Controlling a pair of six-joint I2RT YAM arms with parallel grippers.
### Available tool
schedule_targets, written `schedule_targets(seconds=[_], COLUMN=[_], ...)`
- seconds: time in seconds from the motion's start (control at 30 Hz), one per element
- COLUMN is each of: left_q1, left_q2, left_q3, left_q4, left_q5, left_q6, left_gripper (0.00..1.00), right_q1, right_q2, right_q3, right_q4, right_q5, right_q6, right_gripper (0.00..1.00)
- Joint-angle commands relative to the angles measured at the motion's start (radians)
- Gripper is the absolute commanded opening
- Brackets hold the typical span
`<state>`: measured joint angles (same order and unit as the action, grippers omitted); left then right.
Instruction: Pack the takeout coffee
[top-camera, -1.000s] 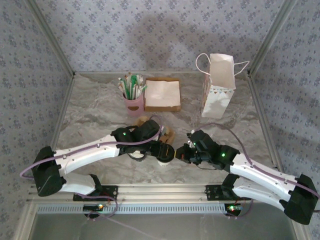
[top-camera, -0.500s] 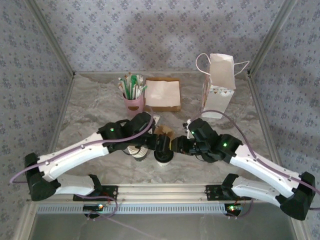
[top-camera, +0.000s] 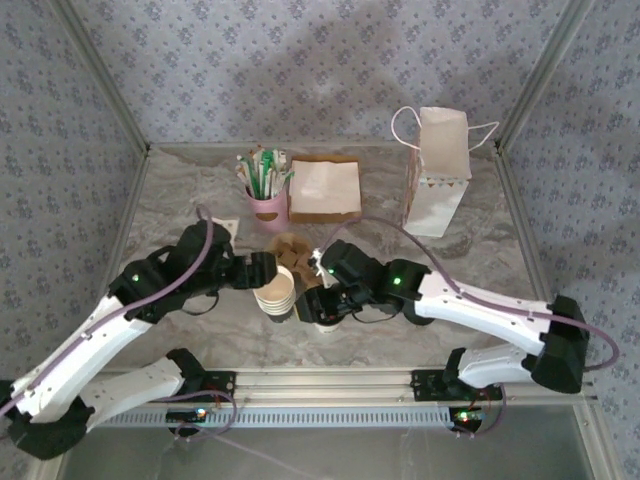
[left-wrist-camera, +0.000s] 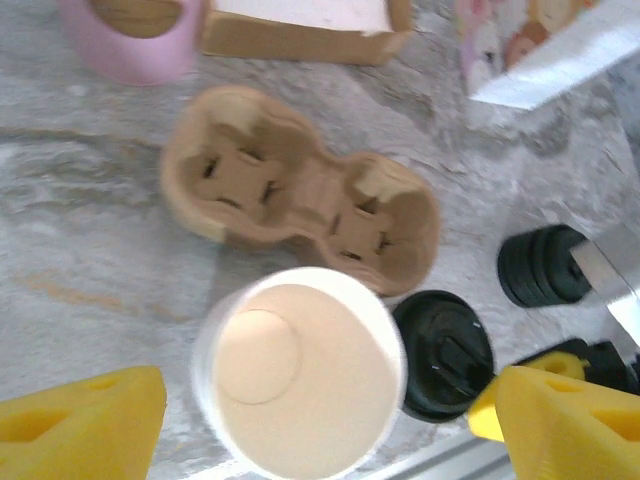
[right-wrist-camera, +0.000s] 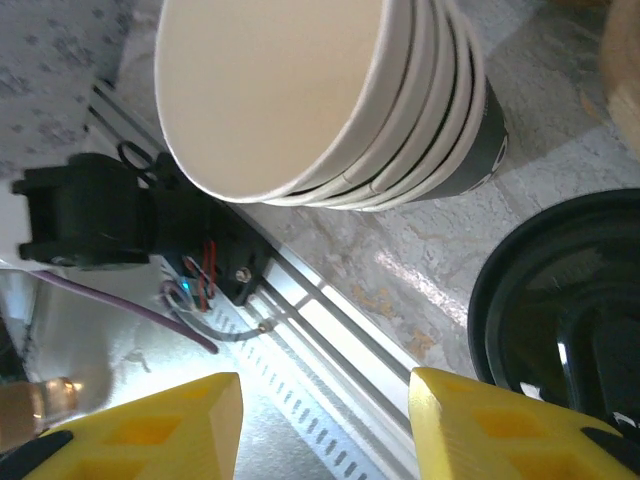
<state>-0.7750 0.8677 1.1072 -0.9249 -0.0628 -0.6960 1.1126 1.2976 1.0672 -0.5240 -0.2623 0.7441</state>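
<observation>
Two right fingers (right-wrist-camera: 500, 425) gape beside takeout coffee (right-wrist-camera: 560, 300).

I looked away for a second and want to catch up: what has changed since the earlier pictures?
The left gripper has pulled back toward its own side and opened, now above the stack of cups. The right gripper has moved farther left and opened, close to the lidded cup. The lidded cup, carrier and bag stayed put.
</observation>
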Motion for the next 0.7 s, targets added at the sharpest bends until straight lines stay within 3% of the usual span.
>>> schedule_targets(seconds=[0.0,0.37,0.67], left_q1=[0.097,0.293,0.359], left_q2=[-0.041,-0.091,-0.108], left_q3=[-0.034,-0.085,-0.087], left_q4=[-0.033,0.005,0.005], left_q5=[0.095,0.238,0.287], left_q6=[0.041,0.075,0.089], left_gripper=[0.86,0.87,0.87], right_q1=[0.034,0.09,0.1], right_q2=[0.059,0.231,0.303], right_q3=[0.069,0.158,0.17], right_q4=[-0.027,0.014,0.088], right_q5=[0.072,0.183,0.279], right_q6=[-0.06,-0.072,-0.106], right_gripper=[0.5,0.53,0.53])
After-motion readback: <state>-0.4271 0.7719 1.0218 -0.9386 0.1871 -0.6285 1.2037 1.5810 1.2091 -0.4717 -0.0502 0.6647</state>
